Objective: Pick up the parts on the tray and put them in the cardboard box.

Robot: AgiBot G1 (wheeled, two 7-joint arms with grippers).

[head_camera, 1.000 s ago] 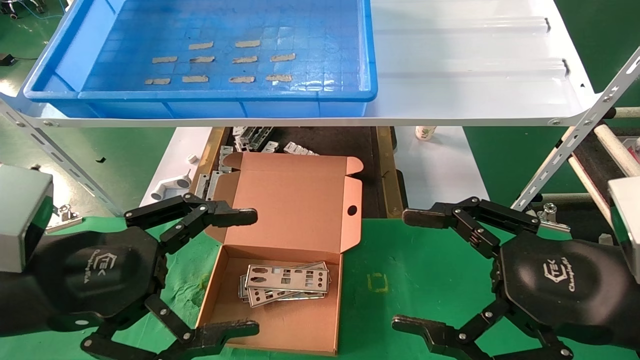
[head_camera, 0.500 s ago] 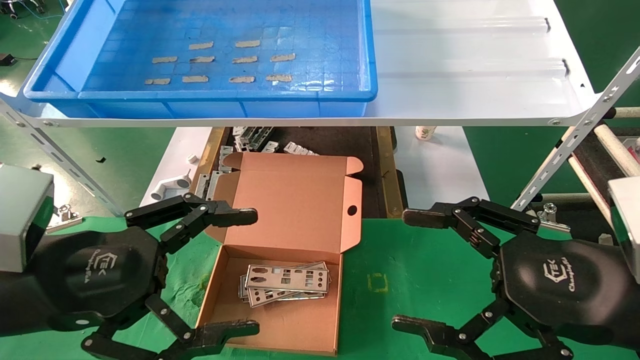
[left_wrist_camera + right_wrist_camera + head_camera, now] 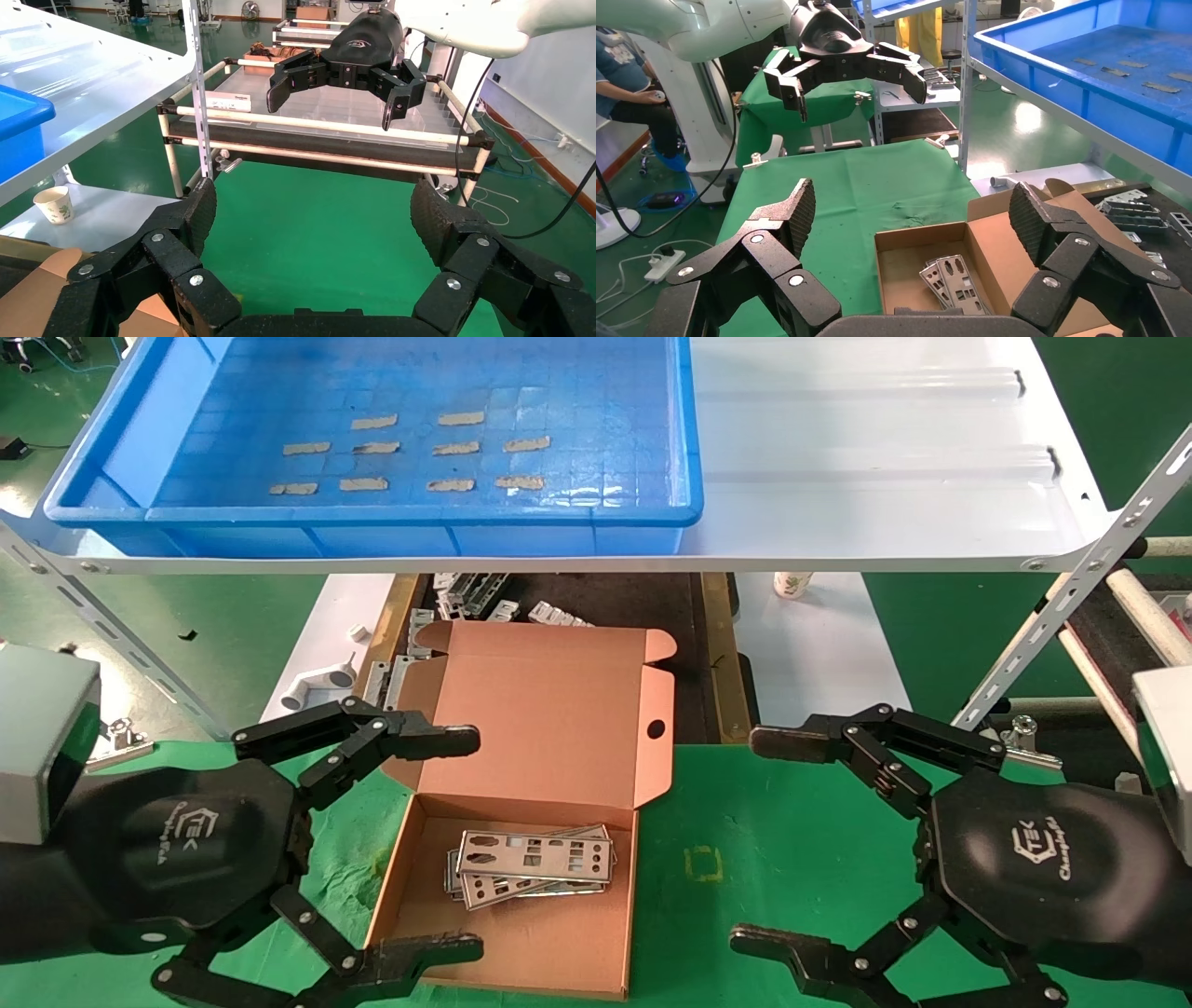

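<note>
The blue tray [image 3: 102,467] sits on the white shelf at the upper left; only tan tape strips lie on its floor. The cardboard box [image 3: 549,719] stands open on the green cloth, its lid leaning back. Silver punched parts [image 3: 531,866] lie stacked inside it, also seen in the right wrist view as parts [image 3: 954,281] in the box [image 3: 905,256]. My left gripper [image 3: 470,845] is open at the box's left side, holding nothing. My right gripper [image 3: 750,840] is open over the cloth right of the box, holding nothing.
A white ribbed shelf [image 3: 885,458] overhangs the bench. More metal pieces [image 3: 470,593] and a white pipe fitting [image 3: 312,686] lie behind the box. A paper cup [image 3: 792,584] stands at the back right. A roller rack [image 3: 316,133] borders the right side.
</note>
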